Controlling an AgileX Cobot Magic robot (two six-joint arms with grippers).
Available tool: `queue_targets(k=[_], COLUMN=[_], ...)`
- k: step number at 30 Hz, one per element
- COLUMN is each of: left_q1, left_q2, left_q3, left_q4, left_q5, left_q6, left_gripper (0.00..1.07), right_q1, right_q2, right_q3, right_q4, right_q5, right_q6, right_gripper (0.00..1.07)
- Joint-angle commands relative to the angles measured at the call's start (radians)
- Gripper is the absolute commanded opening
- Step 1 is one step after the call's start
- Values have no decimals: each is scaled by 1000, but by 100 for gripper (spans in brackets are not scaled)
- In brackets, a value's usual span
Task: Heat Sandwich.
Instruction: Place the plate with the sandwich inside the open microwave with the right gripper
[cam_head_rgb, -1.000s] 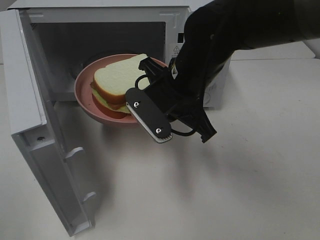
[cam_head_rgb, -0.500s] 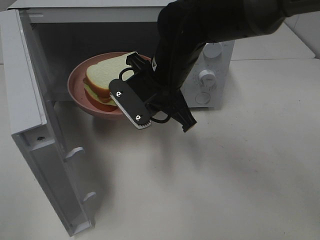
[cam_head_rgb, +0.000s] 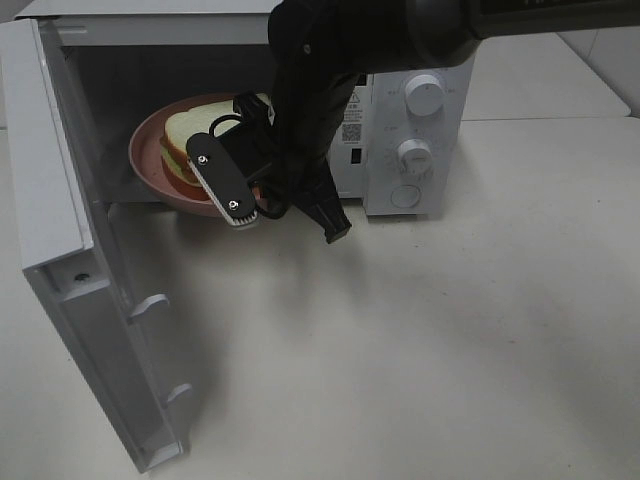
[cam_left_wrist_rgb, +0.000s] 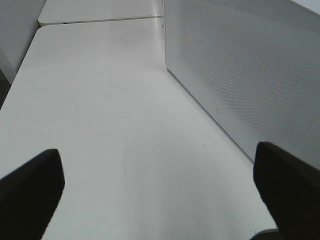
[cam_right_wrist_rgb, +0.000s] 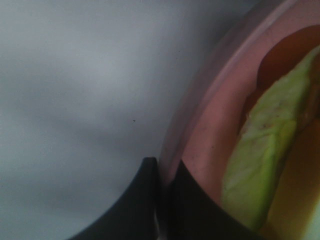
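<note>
- Here the white bread sandwich with brown crust and pale green filling lies on a round pink plate, just inside the mouth of the white box-shaped microwave oven.
- The black right gripper has its jaws pressed together on the plate's rim. I think it holds the rim so the arm can carry the food in without touching it.
- The white oven door hangs wide open on the left, so the way in is free.
- The left gripper has its two black fingers spread far apart and holds nothing. It hangs over the white table beside the oven's dotted side wall, likely out of the way.
- The black arm covers the right part of the plate and sandwich.
- I cannot tell if the plate rests on the oven floor.
- The high camera does not show the left arm.
- The right wrist view is close and blurry.
</note>
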Motion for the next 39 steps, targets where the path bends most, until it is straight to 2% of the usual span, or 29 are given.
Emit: queue_targets(k=[1,10,22,32,39], left_q1=[-5,-5,-5,-5,-5], left_q2=[-26,-26,-26,-26,-26], left_q3=[3,3,3,3,3], left_q4=[-7,-7,-7,-7,-7], left_q5=[-4,-4,-4,-4,-4], left_q6=[-3,-3,-3,-3,-3], left_gripper=[98,98,98,98,98], right_q1=[-6,-6,-16,-29,-38], right_q2=[17,105,198,241,250], right_q3=[-49,-193,-361,-404,-404], right_q4=[-11,-68,-112,-122,-116], right_q5=[6,36,42,-5,-14], right_q6=[20,174,244,212,214], right_gripper=[1,2,3,4,10])
